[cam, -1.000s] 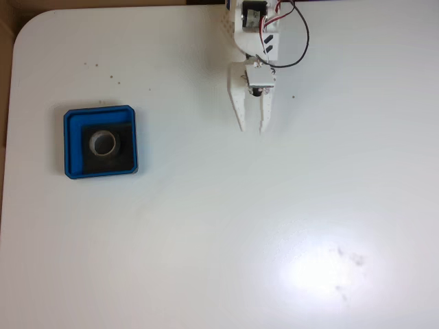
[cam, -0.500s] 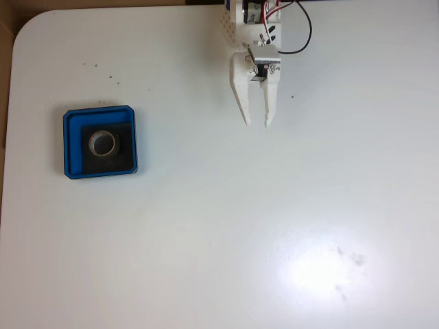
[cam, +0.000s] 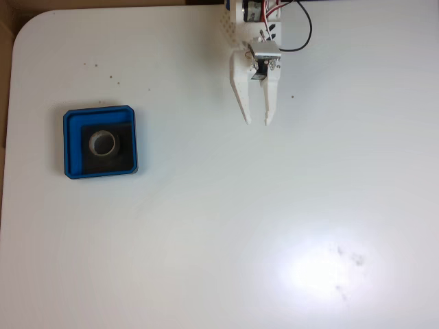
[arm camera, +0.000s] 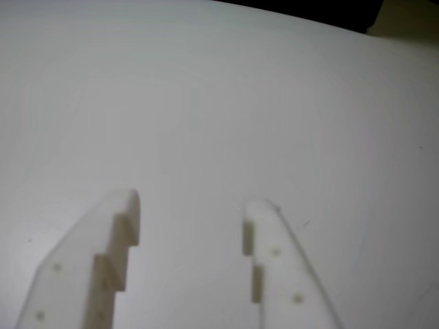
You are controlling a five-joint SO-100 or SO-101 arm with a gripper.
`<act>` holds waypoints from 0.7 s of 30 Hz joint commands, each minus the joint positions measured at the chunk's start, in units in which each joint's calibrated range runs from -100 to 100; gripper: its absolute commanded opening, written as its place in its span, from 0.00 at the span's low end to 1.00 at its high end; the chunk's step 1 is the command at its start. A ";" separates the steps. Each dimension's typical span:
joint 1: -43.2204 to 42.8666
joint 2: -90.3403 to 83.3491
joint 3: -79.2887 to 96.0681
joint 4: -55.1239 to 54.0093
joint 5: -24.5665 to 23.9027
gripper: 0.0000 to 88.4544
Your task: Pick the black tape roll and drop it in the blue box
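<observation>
Your gripper (cam: 257, 123) hangs near the far edge of the white tabletop (cam: 226, 226) in the fixed view, its two white fingers (cam: 240, 96) parted with bare table between the tips, holding nothing. The wrist view confirms it: both fingers (arm camera: 113, 253) reach in from the bottom edge with a clear gap between them over the plain surface. The black tape roll (cam: 104, 142) lies flat on the black floor of the blue box (cam: 73, 144), roughly centred inside its rim. That box sits close to the tabletop's left edge in the fixed view, well apart from your gripper. Red and black wires (cam: 302, 34) loop beside the arm.
</observation>
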 commanded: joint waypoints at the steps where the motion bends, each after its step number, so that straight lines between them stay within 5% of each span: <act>1: -0.34 -0.44 0.81 -1.07 -0.23 0.01; 21: -0.24 -0.36 0.81 -1.16 0.12 0.01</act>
